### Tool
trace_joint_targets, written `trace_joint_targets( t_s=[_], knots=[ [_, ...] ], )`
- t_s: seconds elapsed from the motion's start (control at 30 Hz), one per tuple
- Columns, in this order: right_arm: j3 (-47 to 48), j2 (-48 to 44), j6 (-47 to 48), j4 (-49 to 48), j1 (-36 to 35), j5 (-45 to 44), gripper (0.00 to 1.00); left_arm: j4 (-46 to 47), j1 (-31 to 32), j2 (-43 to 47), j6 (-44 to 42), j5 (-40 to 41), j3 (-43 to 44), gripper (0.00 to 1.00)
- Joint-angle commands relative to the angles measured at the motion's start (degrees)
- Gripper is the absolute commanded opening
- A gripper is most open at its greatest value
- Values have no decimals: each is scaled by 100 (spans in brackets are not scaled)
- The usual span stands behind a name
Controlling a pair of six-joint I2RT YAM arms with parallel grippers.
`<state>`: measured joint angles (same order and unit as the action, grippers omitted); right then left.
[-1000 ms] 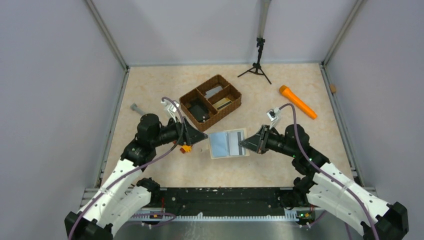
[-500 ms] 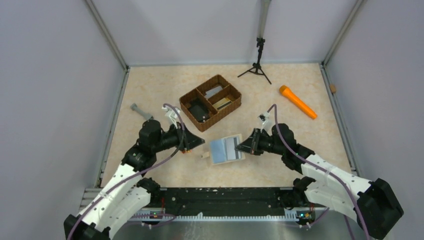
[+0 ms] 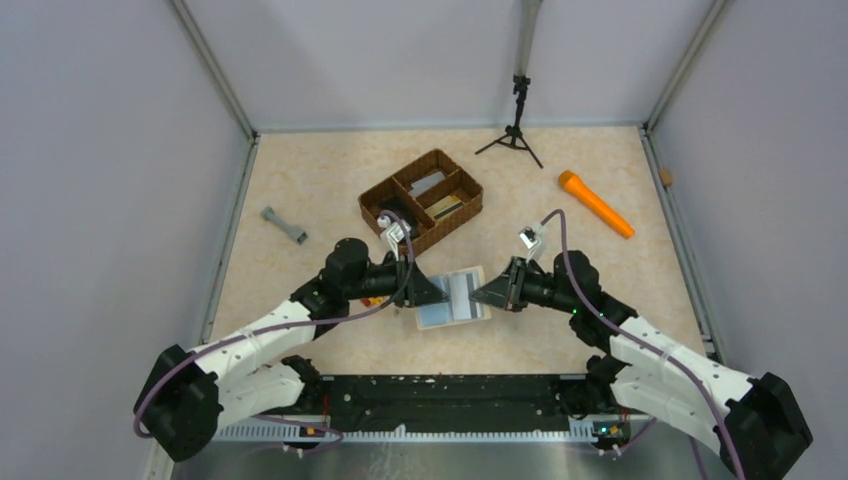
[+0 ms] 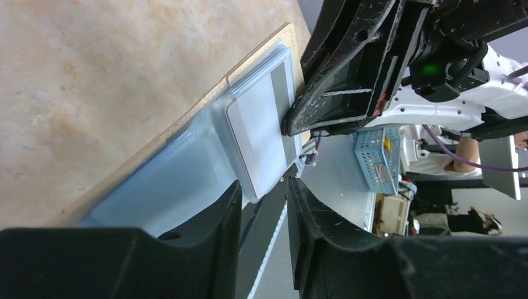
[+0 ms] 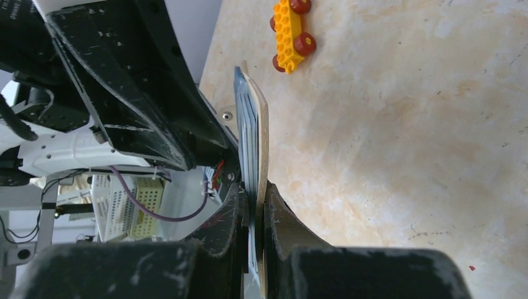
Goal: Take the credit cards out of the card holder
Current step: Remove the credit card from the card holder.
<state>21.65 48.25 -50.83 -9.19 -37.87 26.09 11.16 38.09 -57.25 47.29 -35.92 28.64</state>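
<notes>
Well, the right gripper (image 5: 254, 190) is clenched on one edge of the cream-beige folding card holder (image 3: 455, 310), which is spread open with its pale blue inside up, at the middle of the beige marbled worktop (image 3: 300, 170) between the two arms. The left gripper (image 4: 263, 187) is over the middle of the open holder, its fingers parted by a narrow gap and gripping nothing. A whitish credit card with a grey stripe (image 4: 255, 134) sits in the holder's pocket, one corner just at that gap (whether it touches, I cannot tell). The brown wicker divided tray (image 3: 437, 155) stands just behind the left gripper, and a yellow toy brick car with red wheels (image 5: 291, 31) lies near that arm. Bare worktop lies between the holder and the near edge.
</notes>
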Motion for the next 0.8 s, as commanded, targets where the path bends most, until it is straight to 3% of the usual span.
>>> trace_joint_targets(
  t_s=[0.0, 0.23, 0.57, 0.77],
  knots=[
    [-102, -316, -201, -489, -54, 155, 0, 999, 220, -331, 309, -156, 2, 35],
    [-419, -702, -675, -1042, -54, 223, 0, 1358, 363, -608, 464, -196, 0, 29],
    [-571, -626, -948, -1482, -54, 453, 0, 2035, 467, -875, 907, -516, -105, 12],
    [-605, -524, -983, -1592, -54, 521, 0, 2730, 519, -1013, 1270, -708, -174, 9]
  ],
)
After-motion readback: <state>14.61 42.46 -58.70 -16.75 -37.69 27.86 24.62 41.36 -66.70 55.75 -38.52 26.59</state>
